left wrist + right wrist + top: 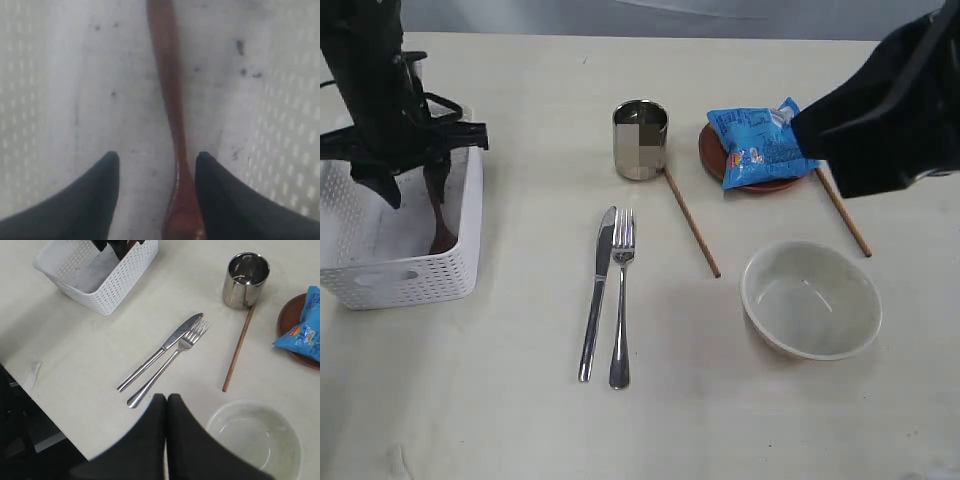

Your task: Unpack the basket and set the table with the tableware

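Spoon [167,90] lengthwise in basket [390,285], scoop between parted left gripper [157,156]

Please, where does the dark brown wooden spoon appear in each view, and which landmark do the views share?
Exterior view: the dark brown wooden spoon lies inside the white perforated plastic basket, at the picture's left.
Left wrist view: the spoon lies on the basket floor between the fingers of the open left gripper.
Right wrist view: not discernible; the left gripper covers it.
Shared landmark: the basket.

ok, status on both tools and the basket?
Left tool open astride dark brown wooden spoon in white lattice plastic basket. Right tool shut, empty. Nothing in the way.
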`<state>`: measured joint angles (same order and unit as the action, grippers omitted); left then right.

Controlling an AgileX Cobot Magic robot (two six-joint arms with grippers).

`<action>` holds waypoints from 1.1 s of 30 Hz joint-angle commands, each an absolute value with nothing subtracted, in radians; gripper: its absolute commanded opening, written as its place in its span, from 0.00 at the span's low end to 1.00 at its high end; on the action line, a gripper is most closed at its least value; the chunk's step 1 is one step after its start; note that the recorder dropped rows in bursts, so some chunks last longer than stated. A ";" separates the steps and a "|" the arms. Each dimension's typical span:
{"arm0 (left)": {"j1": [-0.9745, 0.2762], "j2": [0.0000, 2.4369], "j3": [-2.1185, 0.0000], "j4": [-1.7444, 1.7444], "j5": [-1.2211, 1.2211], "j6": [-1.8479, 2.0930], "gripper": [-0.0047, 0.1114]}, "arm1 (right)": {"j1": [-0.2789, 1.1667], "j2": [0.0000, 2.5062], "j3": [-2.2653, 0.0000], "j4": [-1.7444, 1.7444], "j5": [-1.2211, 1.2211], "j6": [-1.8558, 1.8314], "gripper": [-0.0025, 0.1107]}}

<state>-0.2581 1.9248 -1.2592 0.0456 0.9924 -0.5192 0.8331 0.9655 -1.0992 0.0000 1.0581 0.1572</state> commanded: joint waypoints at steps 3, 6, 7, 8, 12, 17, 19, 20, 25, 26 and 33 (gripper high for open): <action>-0.262 1.914 -1.128 -0.060 0.776 -0.654 0.43 | 0.831 0.959 -1.097 0.000 1.068 0.157 0.02; -0.262 1.921 -1.080 -0.075 0.661 -0.652 0.43 | 0.831 0.959 -1.097 0.000 1.070 0.154 0.02; -0.262 1.929 -1.078 -0.067 0.659 -0.652 0.42 | 0.831 0.959 -1.097 0.000 1.072 0.152 0.02; -0.262 1.941 -1.078 -0.034 0.683 -0.652 0.39 | 0.831 0.959 -1.097 0.000 1.074 0.149 0.02; -0.262 1.956 -1.078 0.041 0.737 -0.589 0.04 | 0.831 0.959 -1.097 0.000 1.071 0.149 0.02; -0.262 1.950 -1.078 0.041 0.762 -0.526 0.04 | 0.831 0.959 -1.097 0.000 1.071 0.149 0.02; -0.262 1.933 -1.078 0.041 0.762 -0.508 0.04 | 0.831 0.959 -1.097 0.000 1.071 0.149 0.02; -0.262 1.919 -1.078 0.041 0.758 -0.501 0.04 | 0.831 0.959 -1.097 0.000 1.073 0.149 0.02; -0.262 1.822 -1.078 0.054 0.758 -0.494 0.04 | 0.831 0.959 -1.097 0.000 1.073 0.151 0.02; -0.262 1.801 -1.078 0.062 0.754 -0.494 0.04 | 0.831 0.959 -1.097 0.000 1.073 0.153 0.02; -0.262 1.703 -1.078 0.075 0.742 -0.501 0.04 | 0.831 0.959 -1.097 0.000 1.095 0.157 0.02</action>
<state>-0.2581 1.7354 -1.0788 0.0670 0.7441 -0.5000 0.8331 0.9655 -1.0992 0.0061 1.0780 0.1588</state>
